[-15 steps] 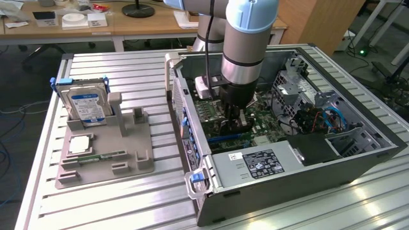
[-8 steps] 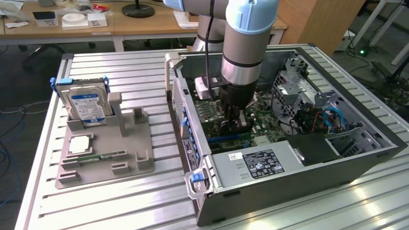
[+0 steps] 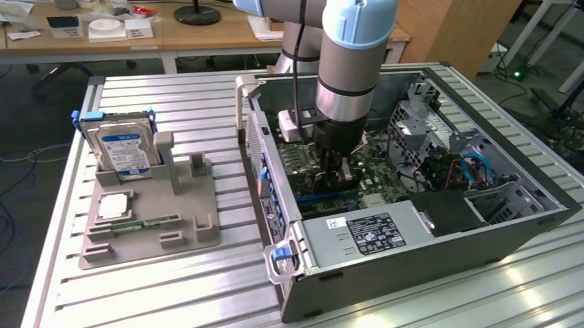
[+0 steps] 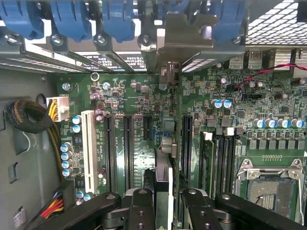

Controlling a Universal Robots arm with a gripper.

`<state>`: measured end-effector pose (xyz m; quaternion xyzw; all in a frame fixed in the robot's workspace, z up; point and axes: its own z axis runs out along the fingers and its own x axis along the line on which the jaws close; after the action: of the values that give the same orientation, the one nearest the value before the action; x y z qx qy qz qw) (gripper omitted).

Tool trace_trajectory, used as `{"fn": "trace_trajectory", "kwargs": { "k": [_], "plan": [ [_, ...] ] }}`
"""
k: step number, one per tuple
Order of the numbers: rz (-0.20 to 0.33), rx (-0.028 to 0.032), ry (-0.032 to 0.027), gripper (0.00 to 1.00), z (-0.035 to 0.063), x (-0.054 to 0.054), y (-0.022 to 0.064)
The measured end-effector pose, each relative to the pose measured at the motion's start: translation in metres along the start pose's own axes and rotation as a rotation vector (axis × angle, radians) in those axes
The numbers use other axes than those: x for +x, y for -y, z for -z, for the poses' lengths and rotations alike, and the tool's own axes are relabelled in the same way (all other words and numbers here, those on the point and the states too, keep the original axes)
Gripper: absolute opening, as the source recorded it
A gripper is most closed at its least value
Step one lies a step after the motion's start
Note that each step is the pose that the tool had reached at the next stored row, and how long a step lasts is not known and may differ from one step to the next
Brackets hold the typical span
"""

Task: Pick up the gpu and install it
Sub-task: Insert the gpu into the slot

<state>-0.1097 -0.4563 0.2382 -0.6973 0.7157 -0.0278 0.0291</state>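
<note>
Thin flat gpu (image 4: 164,165) in black tool (image 4: 167,203)

A robotics lab, this: robot arm (image 3: 356,68) over an opened computer case (image 3: 411,266) on a slatted tabletop (image 3: 164,294), wooden desks (image 3: 205,37) behind.

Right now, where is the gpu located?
The gpu sits edge-on between the fingers of the gripper, inside the open computer case. In the wrist view it is over the motherboard, among the black expansion slots.
</note>
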Motion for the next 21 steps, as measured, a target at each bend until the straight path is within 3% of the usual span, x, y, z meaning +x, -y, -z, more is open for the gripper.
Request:
{"fn": "trace_trajectory", "kwargs": {
  "k": [21],
  "plan": [
    [0.000,-0.0020,-0.0003,0.27,-0.0048,0.0001,-0.0004]
  ]
}}
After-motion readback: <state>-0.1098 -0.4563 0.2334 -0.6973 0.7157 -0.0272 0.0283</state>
